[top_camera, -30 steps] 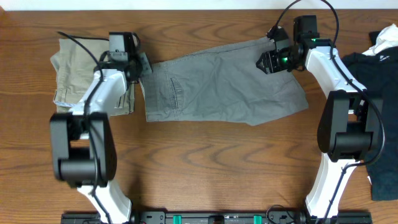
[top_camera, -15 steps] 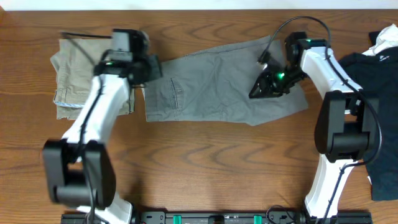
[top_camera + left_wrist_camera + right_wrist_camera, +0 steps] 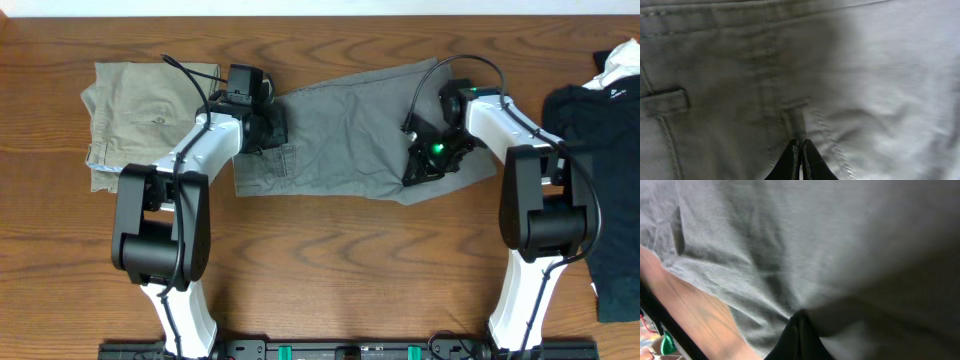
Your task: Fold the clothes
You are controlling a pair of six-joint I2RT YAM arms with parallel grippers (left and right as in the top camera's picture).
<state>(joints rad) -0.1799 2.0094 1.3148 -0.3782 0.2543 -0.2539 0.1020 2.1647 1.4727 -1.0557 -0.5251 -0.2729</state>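
The clothes (image 3: 350,130), grey woven shorts, lie spread and wrinkled across the far middle of the table. My left gripper (image 3: 272,128) is over their left part, by the waistband and a stitched pocket. In the left wrist view its jaws (image 3: 801,143) are shut, with a small dark crease of grey cloth (image 3: 875,90) at the tips. My right gripper (image 3: 420,168) sits low on the right leg. In the right wrist view it (image 3: 799,314) is shut, and the cloth (image 3: 790,240) puckers toward its tips near the hem.
Folded khaki trousers (image 3: 140,115) lie at the far left, close to the left arm. A black garment (image 3: 600,150) with a white label (image 3: 612,68) lies at the right edge. Bare wooden table (image 3: 340,270) stretches in front of the shorts.
The left gripper moved right from the waistband corner onto the shorts. The right gripper came down from the top right corner to the lower right leg and shut there.
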